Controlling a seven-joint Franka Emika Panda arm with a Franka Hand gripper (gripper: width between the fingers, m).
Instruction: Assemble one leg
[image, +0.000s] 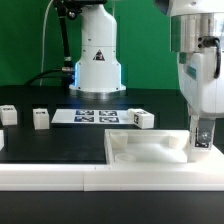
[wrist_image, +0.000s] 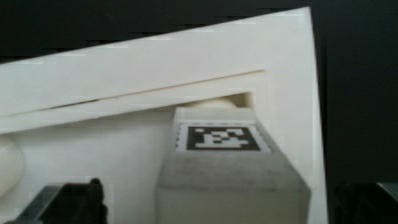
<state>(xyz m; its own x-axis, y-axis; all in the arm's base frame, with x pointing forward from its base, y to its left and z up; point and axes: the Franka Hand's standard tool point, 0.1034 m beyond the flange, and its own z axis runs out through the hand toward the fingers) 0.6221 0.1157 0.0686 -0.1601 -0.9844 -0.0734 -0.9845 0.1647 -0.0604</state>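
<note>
The leg (image: 201, 131) is a small white post with a black-and-white tag. It stands upright at the near corner of the large white panel (image: 140, 152), at the exterior view's right. My gripper (image: 201, 141) reaches down over it with a finger on each side. In the wrist view the leg (wrist_image: 222, 175) runs up between the dark fingertips (wrist_image: 80, 203) into the panel's corner recess (wrist_image: 222, 100). A light gap shows between the leg and one finger. My gripper (wrist_image: 214, 205) is open around the leg.
Three loose legs lie on the black table: one (image: 8, 113) at the exterior view's far left, one (image: 40, 118) beside it and one (image: 141, 119) behind the panel. The marker board (image: 95, 116) lies before the robot base (image: 98, 60).
</note>
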